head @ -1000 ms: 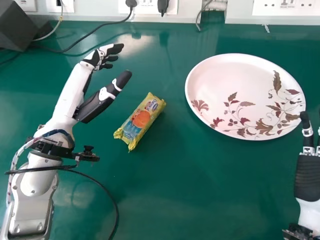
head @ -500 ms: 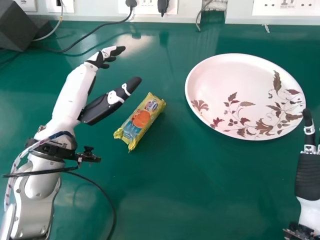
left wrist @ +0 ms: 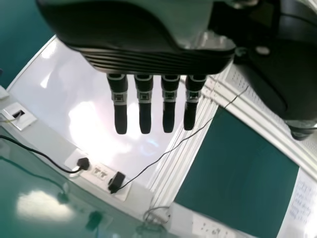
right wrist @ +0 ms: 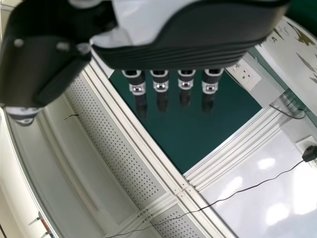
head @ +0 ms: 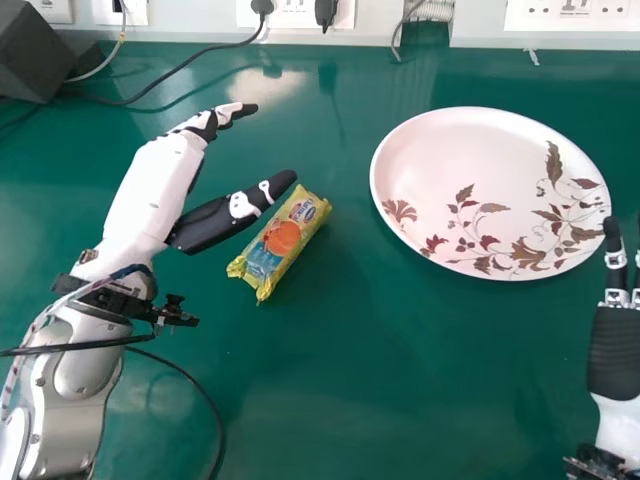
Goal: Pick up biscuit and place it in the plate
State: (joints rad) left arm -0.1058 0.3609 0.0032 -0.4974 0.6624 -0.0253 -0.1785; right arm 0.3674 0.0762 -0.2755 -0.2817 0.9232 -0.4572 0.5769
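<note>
Ahead, sockets (head: pixel 290 12) at twelve o'clock beyond the green desk (head: pixel 400 390); biscuit packet (head: pixel 281 238), its label (head: pixel 302 212) seemingly illustrated, at eleven. Left hand (head: pixel 212 222) and right hand (head: pixel 614 352): open, empty.

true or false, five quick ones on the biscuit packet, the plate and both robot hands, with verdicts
1. The biscuit packet lies on the green table. True.
2. The packet is on the patterned plate. False: it lies to the plate's left in the head view.
3. The left hand is nearer the packet than the right hand is. True.
4. The left hand's fingers are curled round the packet. False: they are extended, holding nothing.
5. The plate has a leafy pattern. True.
</note>
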